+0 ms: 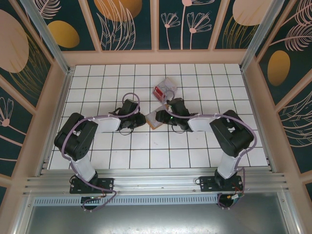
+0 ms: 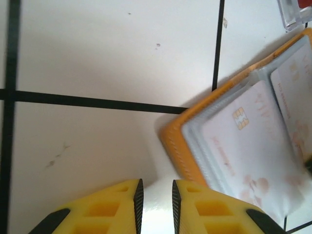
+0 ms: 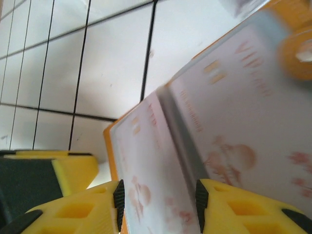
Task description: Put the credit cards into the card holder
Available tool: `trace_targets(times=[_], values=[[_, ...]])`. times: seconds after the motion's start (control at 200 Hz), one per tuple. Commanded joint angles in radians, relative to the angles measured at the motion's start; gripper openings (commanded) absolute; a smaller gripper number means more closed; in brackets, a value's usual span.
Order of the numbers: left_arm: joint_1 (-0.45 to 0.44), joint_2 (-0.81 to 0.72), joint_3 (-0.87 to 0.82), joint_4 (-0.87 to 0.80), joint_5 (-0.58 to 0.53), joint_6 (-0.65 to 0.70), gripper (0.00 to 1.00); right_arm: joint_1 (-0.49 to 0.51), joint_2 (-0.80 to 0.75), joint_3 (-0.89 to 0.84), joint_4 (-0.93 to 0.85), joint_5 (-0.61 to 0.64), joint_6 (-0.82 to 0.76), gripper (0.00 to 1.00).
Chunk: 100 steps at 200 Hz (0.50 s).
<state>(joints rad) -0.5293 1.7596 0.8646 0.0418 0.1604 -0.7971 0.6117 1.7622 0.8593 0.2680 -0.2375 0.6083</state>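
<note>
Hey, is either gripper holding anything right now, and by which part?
Nothing looks gripped. The right gripper stands open astride an edge of the card holder; the left gripper beside it is empty.

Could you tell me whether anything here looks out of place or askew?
The clear box beyond the card holder sits skewed to the tile lines. The holder lies open, also at an angle. Nothing looks spilled or damaged.
</note>
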Motion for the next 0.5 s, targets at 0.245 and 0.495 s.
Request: trace_targets(times=[0.245,0.495], values=[[0.001,-0.04,0.102,-0.054,-0.006,0.019,0.28,-0.149,-0.054,0.084,-0.197,-0.077,-0.15,0.48],[-0.07,0.069,0.237,-0.057,0.046,0.009,0.29,-0.179,0.075,0.171,-0.252,-0.177,-0.219,0.45]])
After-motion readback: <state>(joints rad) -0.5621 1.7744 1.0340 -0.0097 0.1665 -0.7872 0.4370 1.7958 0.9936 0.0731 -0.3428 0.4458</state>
